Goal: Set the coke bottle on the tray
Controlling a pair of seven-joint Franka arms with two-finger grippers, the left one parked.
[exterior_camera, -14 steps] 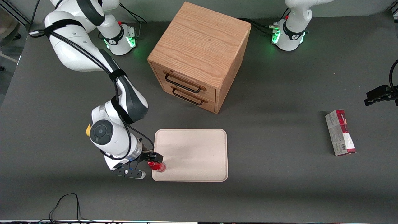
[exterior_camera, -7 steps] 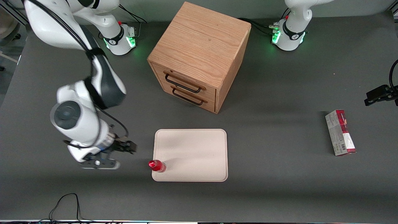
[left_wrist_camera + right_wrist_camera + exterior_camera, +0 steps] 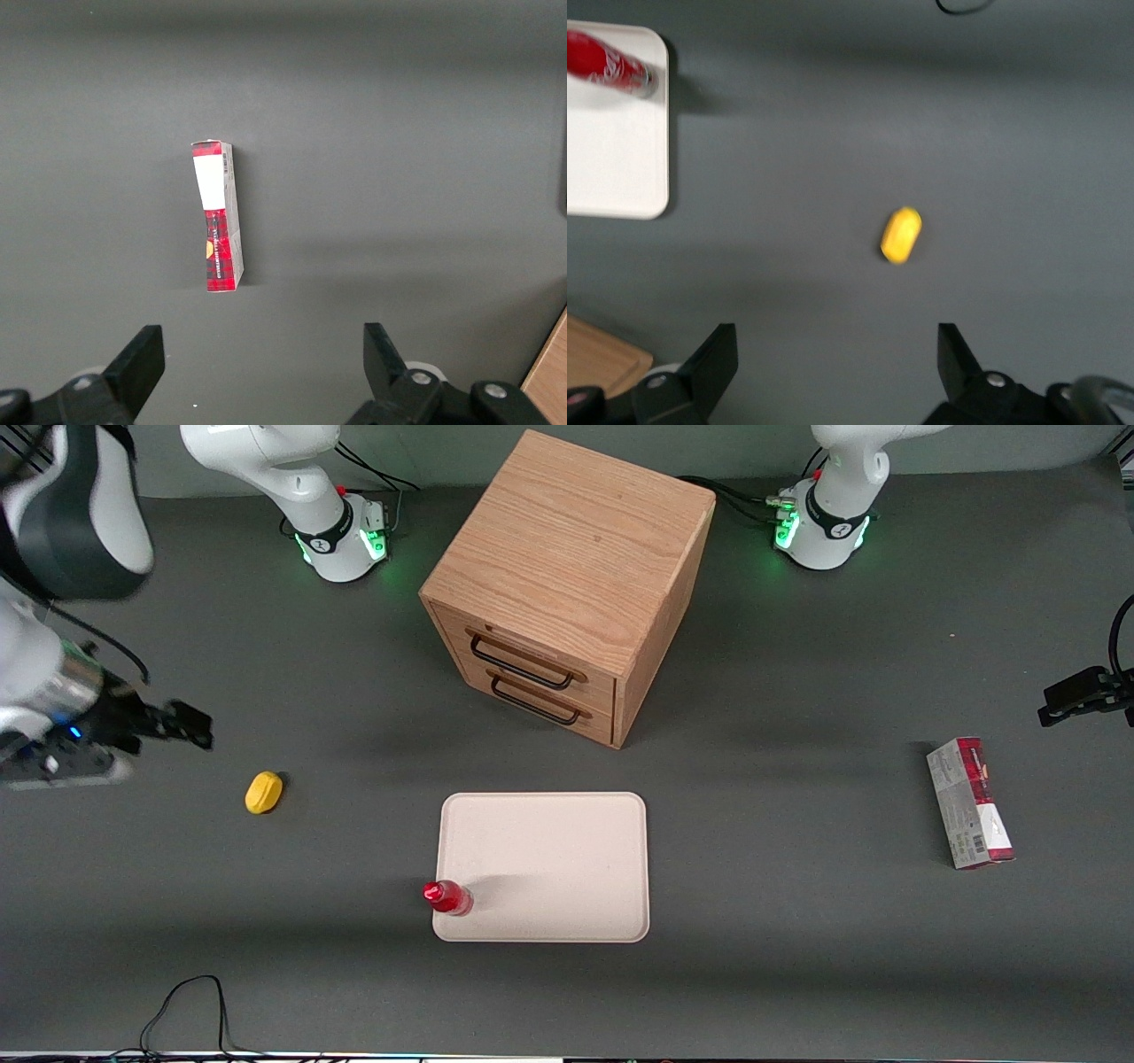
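The coke bottle [image 3: 446,897], small, red, with a red cap, stands on the corner of the cream tray [image 3: 558,850] that lies nearest the front camera, toward the working arm's end. It also shows in the right wrist view [image 3: 607,62], on the tray [image 3: 616,159]. My right gripper [image 3: 182,724] is open and empty. It hangs high above the table, far from the tray toward the working arm's end. In the right wrist view the gripper [image 3: 837,354] has both fingers wide apart over bare table.
A small yellow object [image 3: 264,792] lies on the table between gripper and tray, also in the right wrist view [image 3: 901,235]. The wooden drawer cabinet [image 3: 567,584] stands farther from the camera than the tray. A red-and-grey carton [image 3: 969,802] lies toward the parked arm's end.
My gripper has let go of the bottle, which stays on the tray's corner. The arm has pulled away and up toward the working arm's end, uncovering the yellow object.
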